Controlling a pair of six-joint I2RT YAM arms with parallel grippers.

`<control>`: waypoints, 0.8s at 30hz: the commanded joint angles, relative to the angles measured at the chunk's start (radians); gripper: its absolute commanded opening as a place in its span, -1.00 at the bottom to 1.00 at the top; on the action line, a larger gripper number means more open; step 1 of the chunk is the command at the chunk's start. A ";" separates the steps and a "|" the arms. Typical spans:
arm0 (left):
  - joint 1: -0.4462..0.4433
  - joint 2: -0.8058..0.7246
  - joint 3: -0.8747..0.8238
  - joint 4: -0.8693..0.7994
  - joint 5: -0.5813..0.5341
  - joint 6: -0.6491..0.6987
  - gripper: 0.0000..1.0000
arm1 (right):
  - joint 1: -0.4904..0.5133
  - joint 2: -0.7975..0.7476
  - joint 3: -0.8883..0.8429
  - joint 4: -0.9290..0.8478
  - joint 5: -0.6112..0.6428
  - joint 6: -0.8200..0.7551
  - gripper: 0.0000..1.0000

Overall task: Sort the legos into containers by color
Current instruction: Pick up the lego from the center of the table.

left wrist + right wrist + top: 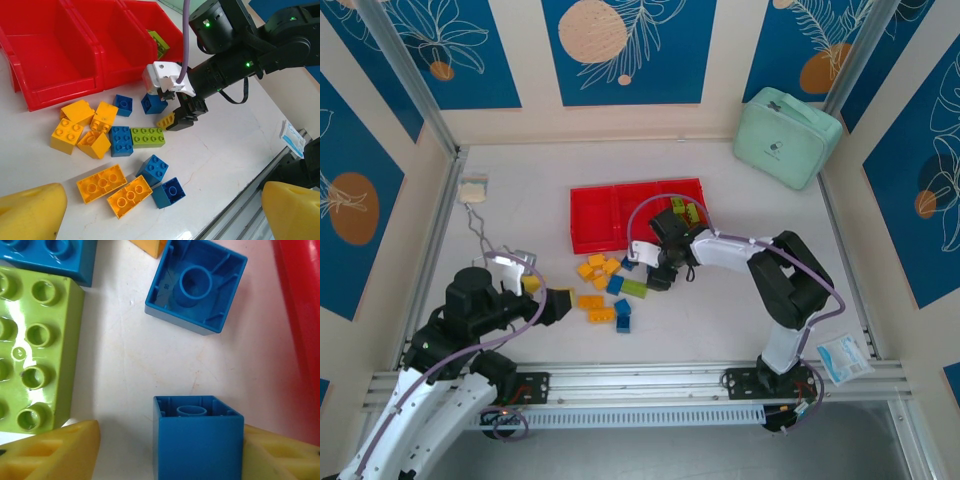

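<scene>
White tabletop (740,320), faintly scuffed; blue leaf-print wall panels (628,45) around. Left gripper (162,217) fingers spread wide, empty. Right gripper (165,452) fingers apart, straddling blue brick (200,445), one touching.

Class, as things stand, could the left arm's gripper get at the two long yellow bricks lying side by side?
Probably yes. The left gripper is open, and the long yellow bricks lie just ahead across bare table. The right gripper is further off, around a blue brick.
</scene>
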 commanded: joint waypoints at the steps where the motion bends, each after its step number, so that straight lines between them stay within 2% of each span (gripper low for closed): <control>1: -0.009 -0.013 -0.003 0.001 -0.013 0.002 0.99 | -0.013 0.053 0.065 -0.084 -0.041 0.040 0.19; 8: -0.010 -0.017 -0.004 0.001 -0.016 0.003 0.99 | -0.017 0.071 0.088 -0.126 -0.045 0.072 -0.26; 10: -0.011 -0.018 -0.005 0.002 -0.014 0.002 0.99 | -0.017 0.060 0.093 -0.155 -0.050 0.077 -0.45; 14: -0.010 -0.015 -0.006 0.002 -0.018 0.001 0.99 | -0.016 0.016 0.083 -0.169 -0.042 0.097 -0.64; 18: -0.010 -0.018 -0.006 0.004 -0.025 0.001 0.99 | -0.015 -0.061 0.134 -0.198 -0.099 0.213 -0.70; 20: -0.010 -0.018 -0.009 0.005 -0.025 0.000 0.99 | -0.015 -0.106 0.162 -0.172 -0.145 0.276 -0.71; 24: -0.010 -0.016 -0.008 0.005 -0.027 -0.001 0.99 | -0.017 -0.131 0.247 -0.106 -0.157 0.394 -0.77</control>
